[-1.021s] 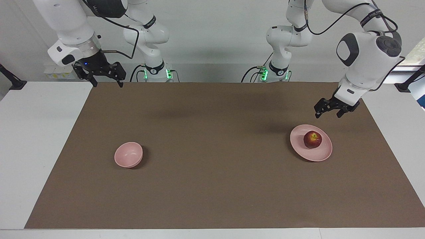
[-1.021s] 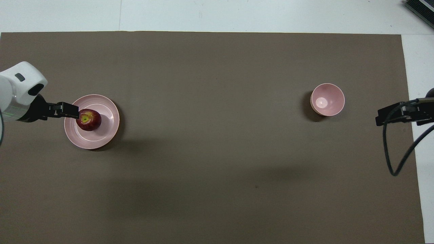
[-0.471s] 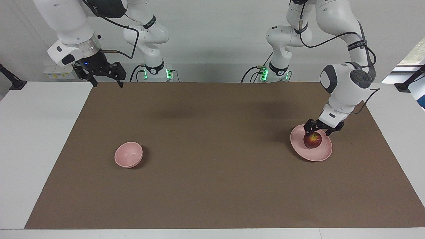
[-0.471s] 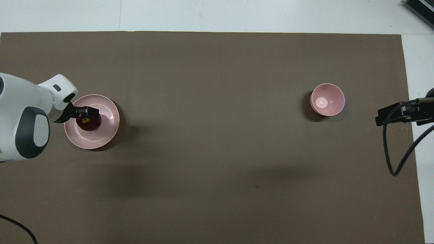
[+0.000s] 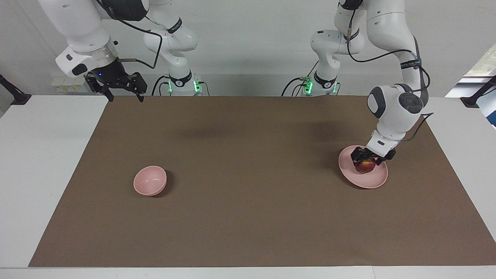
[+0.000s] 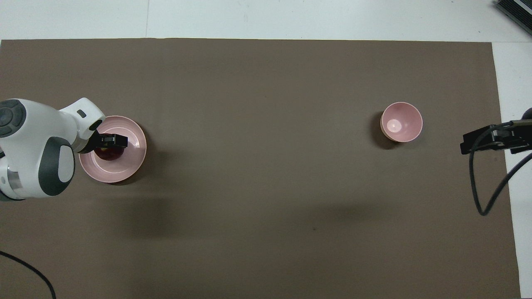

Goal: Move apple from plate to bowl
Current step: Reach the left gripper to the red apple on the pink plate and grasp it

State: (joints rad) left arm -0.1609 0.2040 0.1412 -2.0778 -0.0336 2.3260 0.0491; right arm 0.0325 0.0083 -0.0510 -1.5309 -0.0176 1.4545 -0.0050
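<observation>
The dark-red apple (image 5: 365, 167) lies on the flat pale-pink plate (image 5: 368, 180) toward the left arm's end of the table. My left gripper (image 5: 370, 159) is down over the apple, open, with a finger on each side of it. From above, the left gripper (image 6: 110, 143) covers most of the apple (image 6: 109, 155) on the plate (image 6: 124, 170). The small deep pink bowl (image 5: 150, 180) stands empty toward the right arm's end, also in the overhead view (image 6: 401, 122). My right gripper (image 5: 123, 96) waits open, raised over the mat's end edge near its base.
A brown mat (image 5: 248, 201) covers the table, with bare white tabletop (image 5: 42, 162) at both ends. The right arm's black cable (image 6: 482, 195) hangs over the mat's edge. A dark object (image 6: 515, 10) sits at the table's farthest corner.
My left arm has swung in and come down from above the plate's edge, so its open gripper now straddles the apple. The apple, plate, bowl and right arm have not moved.
</observation>
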